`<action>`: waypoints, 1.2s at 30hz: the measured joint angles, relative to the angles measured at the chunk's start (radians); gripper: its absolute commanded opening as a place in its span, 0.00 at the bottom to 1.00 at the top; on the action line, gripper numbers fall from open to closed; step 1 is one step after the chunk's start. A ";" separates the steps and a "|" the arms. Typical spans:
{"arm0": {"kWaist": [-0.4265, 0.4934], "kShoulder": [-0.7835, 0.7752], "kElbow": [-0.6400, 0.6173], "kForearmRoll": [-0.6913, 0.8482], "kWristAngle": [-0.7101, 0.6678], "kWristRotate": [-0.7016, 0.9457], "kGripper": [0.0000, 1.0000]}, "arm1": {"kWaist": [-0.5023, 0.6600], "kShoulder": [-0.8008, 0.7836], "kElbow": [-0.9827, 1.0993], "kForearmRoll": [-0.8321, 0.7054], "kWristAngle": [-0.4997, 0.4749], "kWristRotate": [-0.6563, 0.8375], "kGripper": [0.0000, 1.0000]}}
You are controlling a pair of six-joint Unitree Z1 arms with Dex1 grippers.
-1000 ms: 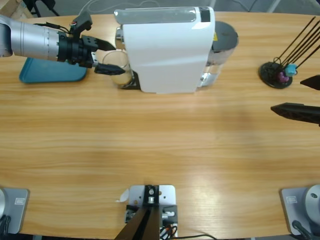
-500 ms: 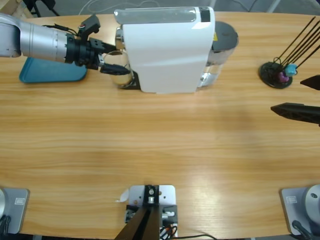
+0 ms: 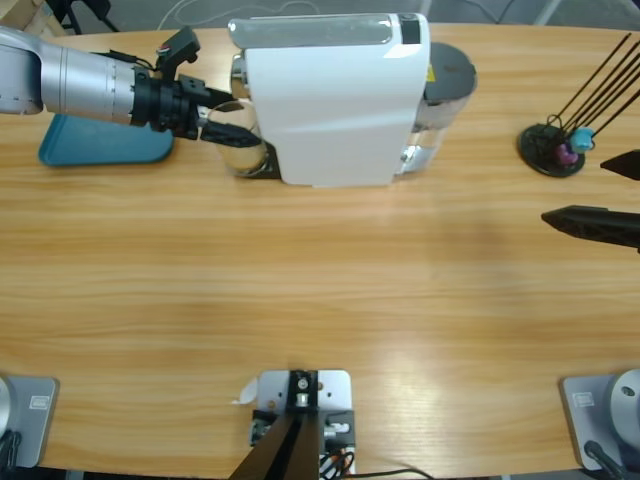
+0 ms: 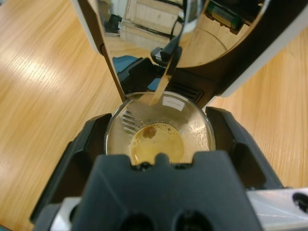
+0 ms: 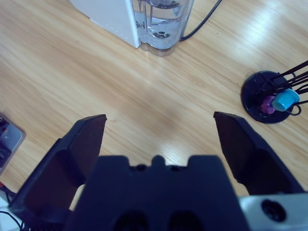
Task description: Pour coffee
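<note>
A small clear glass tumbler [image 4: 192,118] holding shallow tan-brown coffee [image 4: 156,142] stands on the drip tray under the spout of the big white coffee machine [image 3: 330,100]. In the high view the tumbler [image 3: 243,152] sits at the machine's left end. My left gripper [image 4: 159,118] reaches in from the left, its two black jaws pressed against the tumbler's sides. The same gripper [image 3: 236,118] shows at the machine in the high view. My right gripper [image 5: 161,122] hangs open over bare table at the far right [image 3: 575,190], holding nothing.
A blue tray [image 3: 100,142] lies under the left arm at the back left. The machine's clear water tank [image 3: 445,85] is at its right end. A black capsule holder [image 3: 555,145] with wire rods stands at the back right, near the right gripper.
The left gripper has pushed right toward the machine, and its jaws have drawn in around the tumbler. The right arm has stayed still.
</note>
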 measured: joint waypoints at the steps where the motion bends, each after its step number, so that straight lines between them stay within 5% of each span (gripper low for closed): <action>1: 0.000 0.000 0.000 0.000 0.000 -0.002 0.23 | 0.000 0.000 0.000 0.000 0.000 0.000 1.00; 14: 0.049 -0.112 0.058 0.026 0.026 -0.003 0.23 | 0.000 0.000 0.000 0.000 0.000 0.000 1.00; 28: 0.356 -0.192 0.130 0.020 0.165 -0.093 0.22 | 0.000 0.000 0.000 0.000 0.000 0.000 1.00; 30: 0.395 -0.191 0.132 0.001 0.182 -0.148 0.02 | 0.000 0.000 0.000 0.000 0.000 0.000 1.00; 36: 0.419 -0.158 0.133 -0.086 0.242 -0.279 0.00 | 0.000 0.000 0.000 0.000 0.000 0.000 1.00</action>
